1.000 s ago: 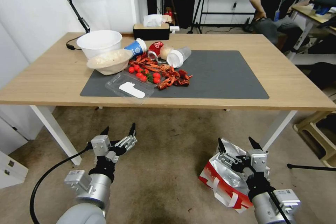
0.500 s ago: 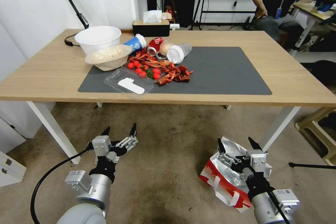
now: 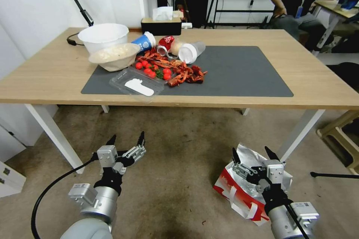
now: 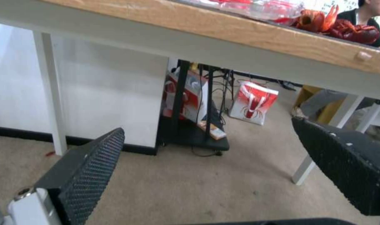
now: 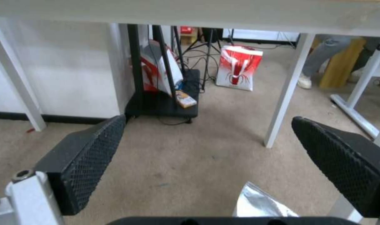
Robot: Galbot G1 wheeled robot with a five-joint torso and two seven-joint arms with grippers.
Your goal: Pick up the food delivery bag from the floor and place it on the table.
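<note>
From the head camera, you see the food delivery bag lying tipped on the floor, just beside the front right leg of the table. Its silver foil mouth gapes upward, the red side faces you, and white strap handles hang loose along that side. Your right gripper hovers directly over the bag's open mouth, fingers spread wide, holding nothing. Your left gripper hangs over bare carpet, well apart from the bag, also spread wide and empty. The tabletop carries bowls, cups, crayfish and tomatoes on the left part of a dark mat; the mat's right part lies bare.

From the left wrist camera, two black ribbed fingers frame carpet and the table's underside.

From the right wrist camera, the fingers stand equally wide, and a crumpled foil corner of the bag shows between them, close below.

Expect the bag to be light, soft paper that buckles and crinkles; the foil lining looks slippery. A pinch on a strap handle or the folded rim seems the surest hold.
</note>
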